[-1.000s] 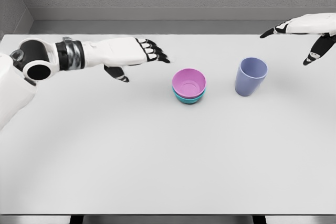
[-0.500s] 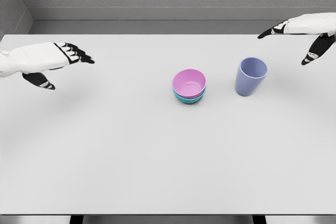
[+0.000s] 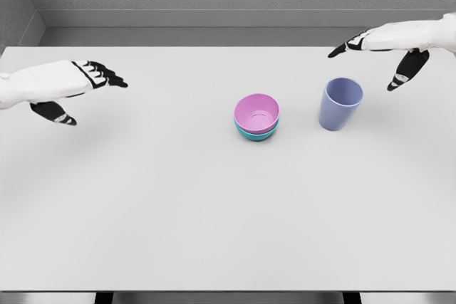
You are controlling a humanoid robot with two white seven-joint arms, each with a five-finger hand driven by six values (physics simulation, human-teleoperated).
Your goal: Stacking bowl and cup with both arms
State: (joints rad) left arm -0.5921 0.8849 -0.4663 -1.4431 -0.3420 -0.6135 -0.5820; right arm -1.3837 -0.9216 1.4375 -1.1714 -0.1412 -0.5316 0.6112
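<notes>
Right hand (image 3: 388,40): fingers extended and spread, thumb hanging down, nothing held. Since half a second ago it has shifted inward toward the table's middle; its fingertips now sit just behind the left half of the lavender cup (image 3: 339,104), still apart from it.

Left hand (image 3: 60,85): fingers straight and relaxed, thumb dropped below the palm, empty. Position nearly unchanged from half a second ago, at the far left edge over the table (image 3: 214,211); one second ago it reached close to the bowls, so it has pulled well back.

Pink bowl (image 3: 256,112) sits nested in the teal bowl (image 3: 253,133) at table centre, unmoved. Cup upright just right of the bowls, not touching them, also unmoved.
</notes>
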